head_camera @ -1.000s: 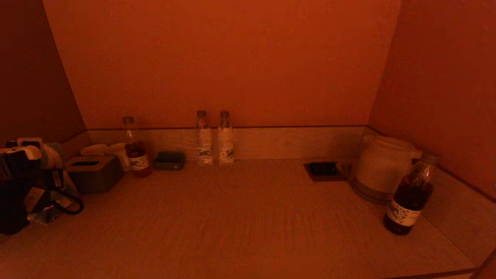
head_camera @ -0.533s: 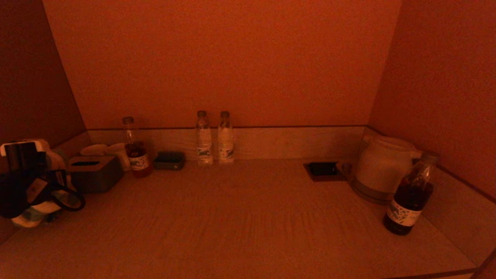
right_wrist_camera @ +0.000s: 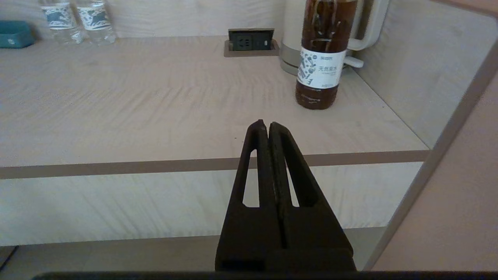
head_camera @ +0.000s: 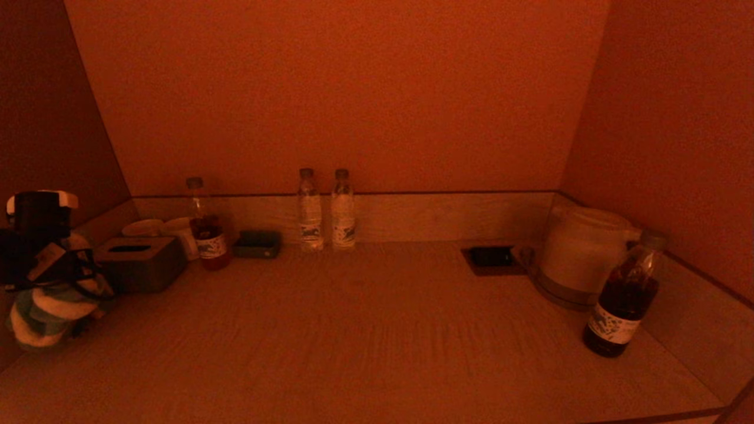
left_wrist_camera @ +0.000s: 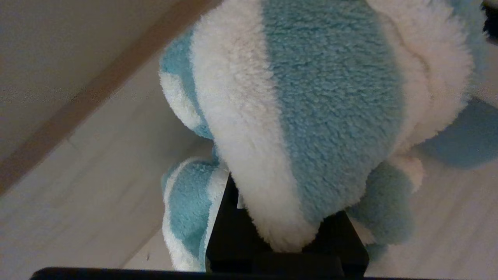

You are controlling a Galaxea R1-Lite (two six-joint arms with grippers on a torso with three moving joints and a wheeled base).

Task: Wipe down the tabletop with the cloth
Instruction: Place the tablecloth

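My left gripper is at the far left of the tabletop, shut on a fluffy blue-and-white striped cloth. The cloth bulges out below the gripper and touches the table near the left wall. In the left wrist view the cloth fills most of the frame and hides the fingertips of the gripper. My right gripper is shut and empty, held off the table in front of its front edge; it does not show in the head view.
At the back left stand a tissue box, two cups, a dark-drink bottle and a small box. Two water bottles stand mid-back. A socket, a white kettle and a dark bottle are at the right.
My left gripper has moved back along the left wall with the cloth, and the cloth now hangs below it more in view. The right gripper is not seen in the earlier frames.
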